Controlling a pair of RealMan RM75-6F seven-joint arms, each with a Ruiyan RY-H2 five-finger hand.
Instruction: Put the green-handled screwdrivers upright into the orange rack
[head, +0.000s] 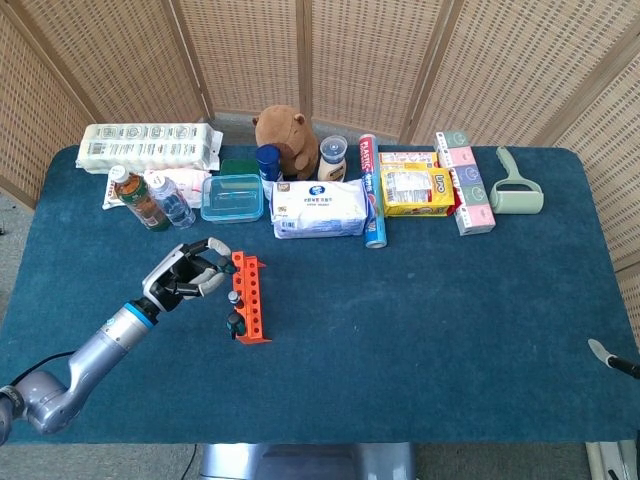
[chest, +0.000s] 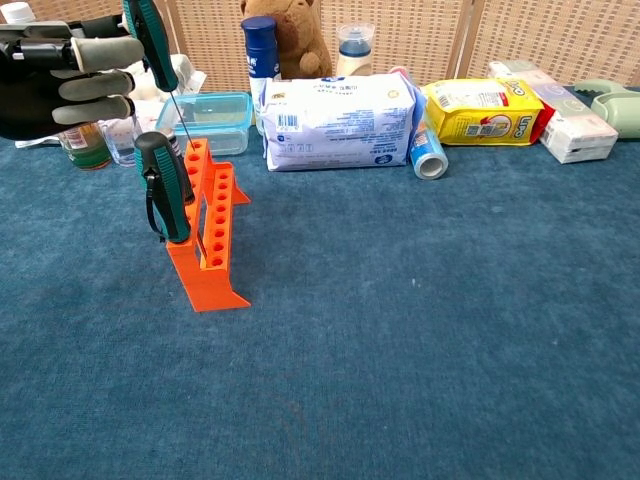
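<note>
Chest view: the held screwdriver (chest: 150, 45) hangs nearly upright, tip down, just above the far end of the orange rack (chest: 212, 225), while a seated screwdriver (chest: 161, 185) already stands at the near end. The left hand (chest: 65, 72) has its fingers wrapped round the handle. Insertion is under way; next, line the tip over a free hole and lower it.

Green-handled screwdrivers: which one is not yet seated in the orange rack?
The green-handled screwdriver gripped by the left robot hand, its shaft angled down towards the orange plastic rack. The other green-handled screwdriver stands upright in the rack.
</note>
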